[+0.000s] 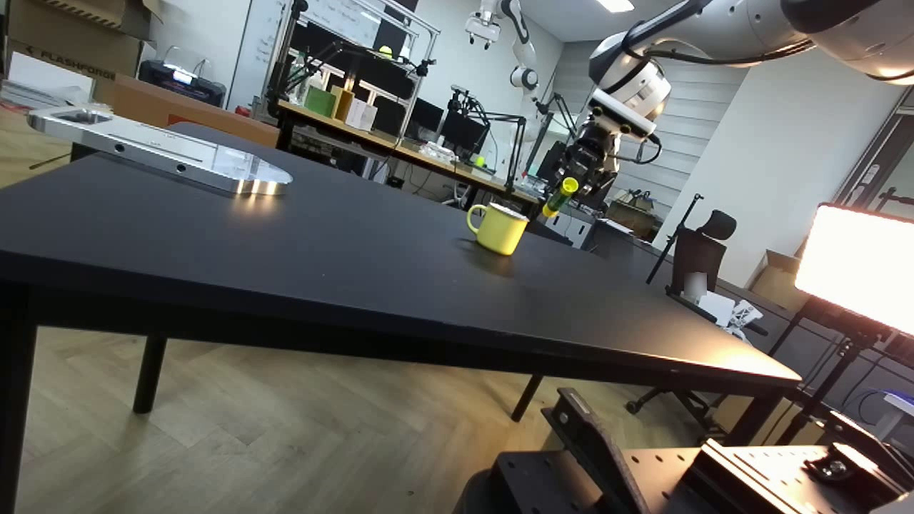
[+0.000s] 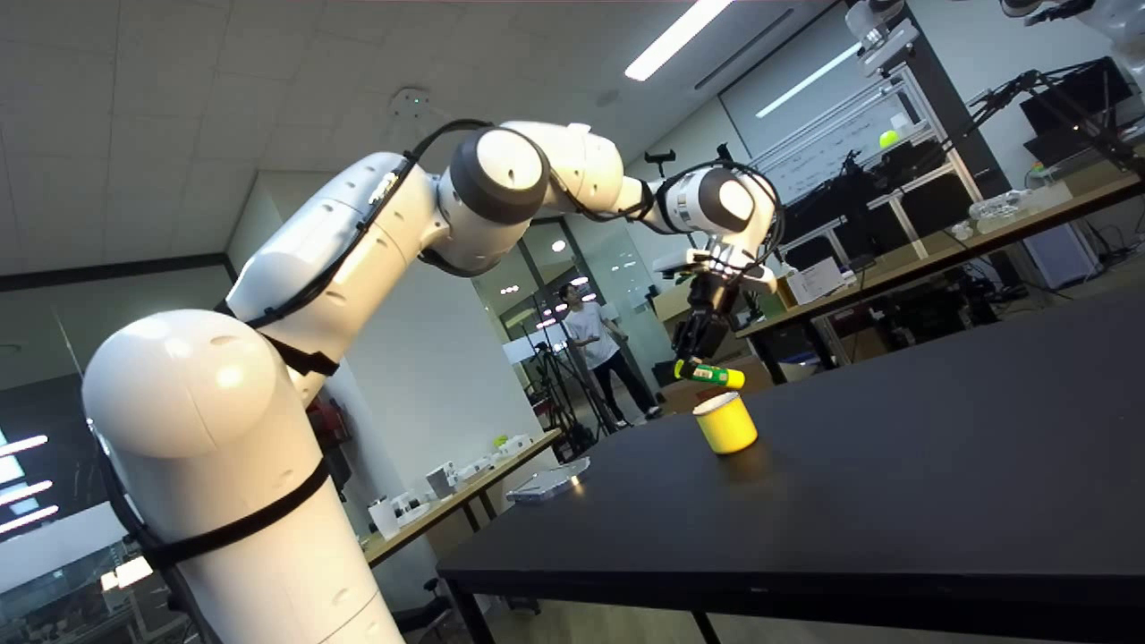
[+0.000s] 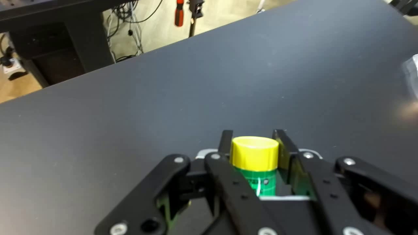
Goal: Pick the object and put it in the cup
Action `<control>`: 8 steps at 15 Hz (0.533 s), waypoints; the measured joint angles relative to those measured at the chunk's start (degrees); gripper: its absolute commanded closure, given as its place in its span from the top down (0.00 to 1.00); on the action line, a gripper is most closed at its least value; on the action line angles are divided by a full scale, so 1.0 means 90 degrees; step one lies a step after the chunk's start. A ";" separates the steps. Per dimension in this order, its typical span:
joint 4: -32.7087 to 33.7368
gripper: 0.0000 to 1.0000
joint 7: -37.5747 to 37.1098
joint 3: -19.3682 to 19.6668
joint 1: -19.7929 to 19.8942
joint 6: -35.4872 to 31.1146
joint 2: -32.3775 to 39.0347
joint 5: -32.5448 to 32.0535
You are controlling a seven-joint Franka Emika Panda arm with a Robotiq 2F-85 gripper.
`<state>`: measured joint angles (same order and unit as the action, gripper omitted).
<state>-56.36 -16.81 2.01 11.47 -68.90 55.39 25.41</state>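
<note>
Carrying part, I think: the green-yellow stick [image 2: 711, 374] is not in the cup [image 2: 726, 426] yet.
The fingers [image 3: 225, 142] pinch the stick, tilted, above the desk [image 2: 877, 510] near the cup. Next, it should tip down over the cup, then be let go.

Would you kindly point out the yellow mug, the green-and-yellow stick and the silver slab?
Yellow mug [image 1: 501, 231], in an exterior view, on its side wall.
Green-and-yellow stick [image 2: 715, 375], in an exterior view, on its green middle.
Silver slab [image 1: 166, 143], in an exterior view, on its top face.
</note>
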 measured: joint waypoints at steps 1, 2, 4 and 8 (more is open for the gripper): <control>0.0271 0.09 -0.0163 -0.0052 0.0076 0.0265 0.0105 0.0237; 0.0529 0.09 -0.0331 -0.0122 0.0162 0.0526 0.0221 0.0476; 0.1018 0.09 -0.0724 -0.0268 0.0339 0.0999 0.0506 0.0951; 0.1710 0.09 -0.1286 -0.0473 0.0549 0.1306 0.1168 0.1694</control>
<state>-40.97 -28.38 -2.25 16.40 -57.15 65.90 40.65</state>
